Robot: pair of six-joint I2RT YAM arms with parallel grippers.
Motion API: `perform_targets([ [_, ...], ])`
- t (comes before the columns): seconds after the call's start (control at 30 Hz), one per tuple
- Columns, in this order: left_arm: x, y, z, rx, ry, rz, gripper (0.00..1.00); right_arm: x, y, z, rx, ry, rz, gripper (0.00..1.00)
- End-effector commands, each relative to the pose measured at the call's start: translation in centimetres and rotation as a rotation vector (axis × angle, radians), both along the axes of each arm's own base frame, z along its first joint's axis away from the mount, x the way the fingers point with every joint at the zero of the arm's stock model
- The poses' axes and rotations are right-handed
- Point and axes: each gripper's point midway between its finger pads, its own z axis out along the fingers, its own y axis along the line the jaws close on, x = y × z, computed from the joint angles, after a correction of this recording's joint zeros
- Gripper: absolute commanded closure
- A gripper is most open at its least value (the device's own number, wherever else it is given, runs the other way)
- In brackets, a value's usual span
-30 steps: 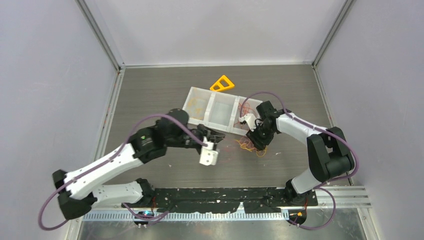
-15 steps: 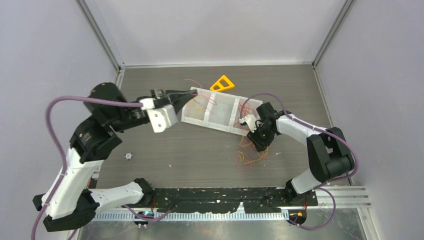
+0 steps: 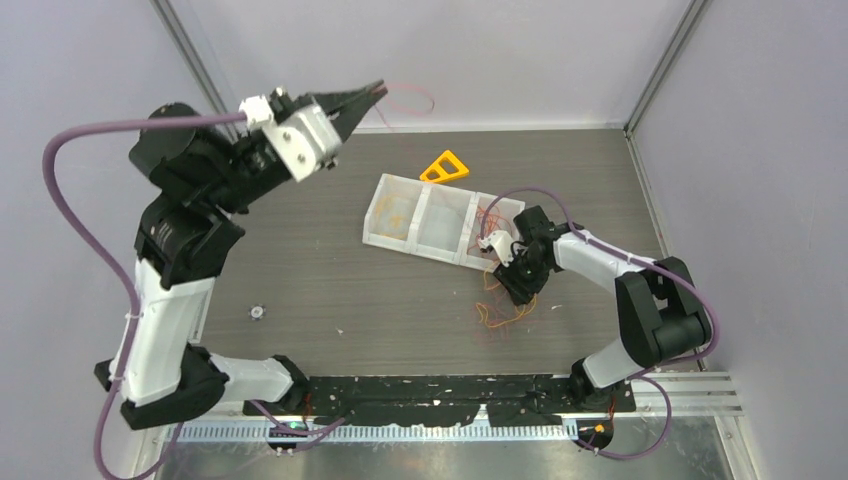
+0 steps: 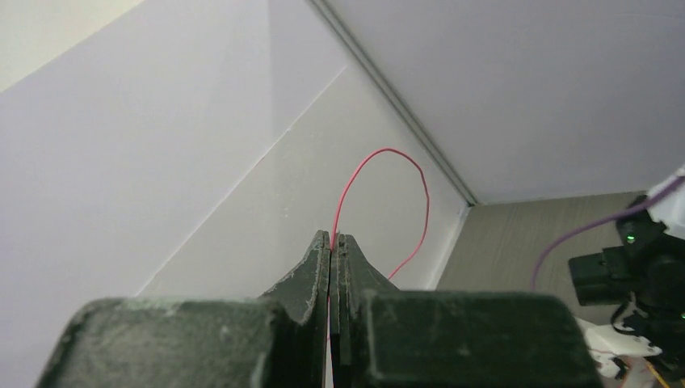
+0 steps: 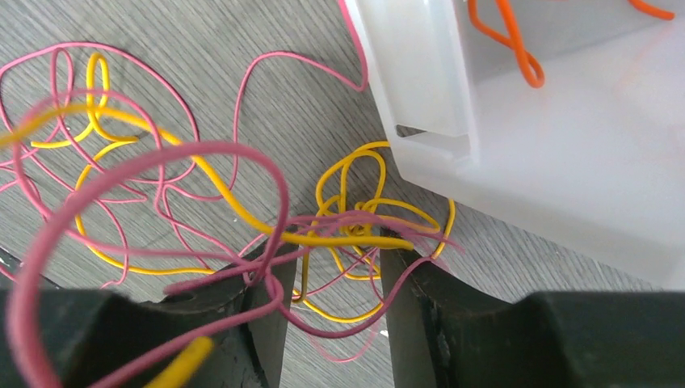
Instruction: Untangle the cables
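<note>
Upper left: L gripper (image 3: pixel 372 92) up by the back wall, jaws pinched shut on one red cable (image 3: pixel 412 93), apparently clear of the pile. Centre: tray (image 3: pixel 372 218) w/ a few strands (image 3: pixel 393 212) sorted. Right of centre: R gripper (image 3: pixel 515 283), jaws apart, straddling the knot (image 3: pixel 503 312) of pink & yellow cables on the table (image 3: pixel 330 280) by the tray corner. Est.: bulk still tangled.

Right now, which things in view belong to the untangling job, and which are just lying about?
Job: red cable pinched in the left gripper; tangle of pink and yellow cables between the right gripper's fingers; tray holding orange cables.
Lying about: yellow triangle; small dark object.
</note>
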Motion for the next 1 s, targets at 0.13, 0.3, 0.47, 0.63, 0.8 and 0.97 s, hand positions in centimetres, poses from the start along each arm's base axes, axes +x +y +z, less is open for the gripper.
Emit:
perform_targets([
  [0.13, -0.1, 3.6, 9.9, -0.259, -0.142, 0.094, 1.0, -1.7, -2.1, -1.3, -0.08, 0.018, 0.026, 0.39],
  [0.3, -1.0, 5.0, 11.8, -0.323, -0.192, 0.117, 1.0, -1.4, -2.0, -0.6, -0.072, -0.008, 0.031, 0.34],
  [0.47, -2.1, 7.7, 14.7, -0.416, -0.287, 0.191, 1.0, -1.6, -2.1, -0.3, -0.072, -0.019, 0.045, 0.26],
  [0.63, -4.1, 10.6, 17.5, -0.495, -0.395, 0.248, 1.0, -2.2, -2.5, -0.9, -0.089, 0.004, 0.053, 0.26],
  [0.8, -5.1, 13.0, 18.9, -0.554, -0.459, 0.322, 1.0, -2.4, -2.9, -1.2, -0.107, 0.008, 0.062, 0.26],
  [0.97, -6.6, 15.1, 19.9, -0.609, -0.504, 0.357, 1.0, -2.9, -3.2, -1.3, -0.112, 0.005, 0.066, 0.25],
])
